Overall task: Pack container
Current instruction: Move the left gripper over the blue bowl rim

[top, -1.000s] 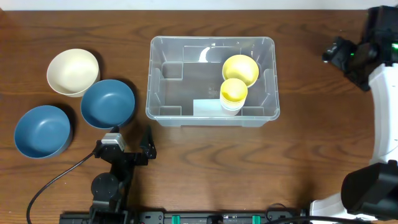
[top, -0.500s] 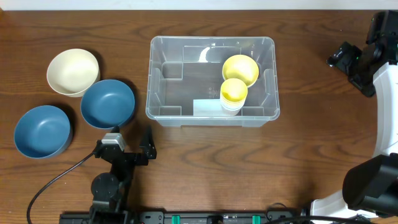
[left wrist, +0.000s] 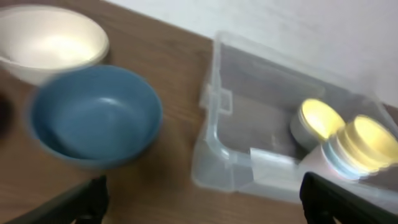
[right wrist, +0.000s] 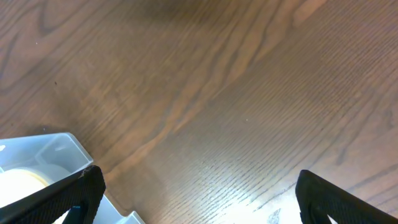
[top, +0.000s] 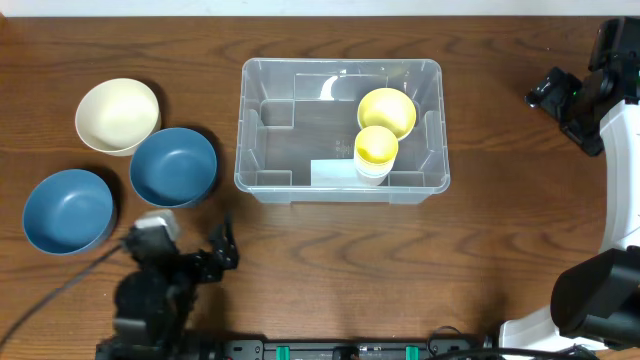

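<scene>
The clear plastic container (top: 341, 130) sits mid-table and holds a yellow bowl (top: 387, 110) and a stack of cups with a yellow top (top: 376, 150). It also shows in the left wrist view (left wrist: 249, 149). Left of it stand a cream bowl (top: 117, 115) and two blue bowls (top: 173, 166) (top: 67, 209). My left gripper (top: 218, 257) is open and empty near the front edge, below the nearer blue bowl (left wrist: 93, 115). My right gripper (top: 548, 92) is open and empty at the far right, away from the container, whose corner shows in the right wrist view (right wrist: 43, 155).
The cream bowl (left wrist: 50, 40) lies behind the blue one in the left wrist view. Bare wooden table (top: 400, 270) spreads in front of and right of the container. The right arm's white base (top: 620, 180) stands along the right edge.
My left arm has shifted left and its gripper turned, blurring its view. My right gripper moved slightly toward the front a second ago, then held still.
</scene>
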Tool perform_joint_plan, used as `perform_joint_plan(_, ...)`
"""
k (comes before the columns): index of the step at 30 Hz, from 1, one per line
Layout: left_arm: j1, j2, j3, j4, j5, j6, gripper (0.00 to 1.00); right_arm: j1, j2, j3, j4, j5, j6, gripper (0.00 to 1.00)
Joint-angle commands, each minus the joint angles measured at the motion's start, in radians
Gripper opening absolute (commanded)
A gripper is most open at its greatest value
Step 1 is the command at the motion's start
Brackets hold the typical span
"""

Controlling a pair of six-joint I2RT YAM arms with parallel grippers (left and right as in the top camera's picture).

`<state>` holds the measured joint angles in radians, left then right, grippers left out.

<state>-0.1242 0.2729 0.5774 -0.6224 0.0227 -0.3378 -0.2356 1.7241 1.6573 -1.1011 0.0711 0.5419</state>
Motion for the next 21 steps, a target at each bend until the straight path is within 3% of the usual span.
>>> perform_joint_plan(1,0.006,0.185,0.188,-0.092,-0.133,-0.006,0.98,-0.003,0.006,-0.003,0.001,0.007,0.015,0.99)
perform_joint_plan(10,0.006,0.804,0.649,-0.417,-0.155,0.197,0.98,-0.003,0.006,-0.003,0.001,0.007,0.015,0.99)
perform_joint_plan(14,0.007,1.004,0.711,-0.451,-0.142,0.203,0.98,-0.003,0.006,-0.003,0.001,0.007,0.015,0.99)
perform_joint_plan(21,0.087,1.157,0.711,-0.414,0.003,0.114,0.98,-0.003,0.006,-0.003,0.001,0.007,0.015,0.99)
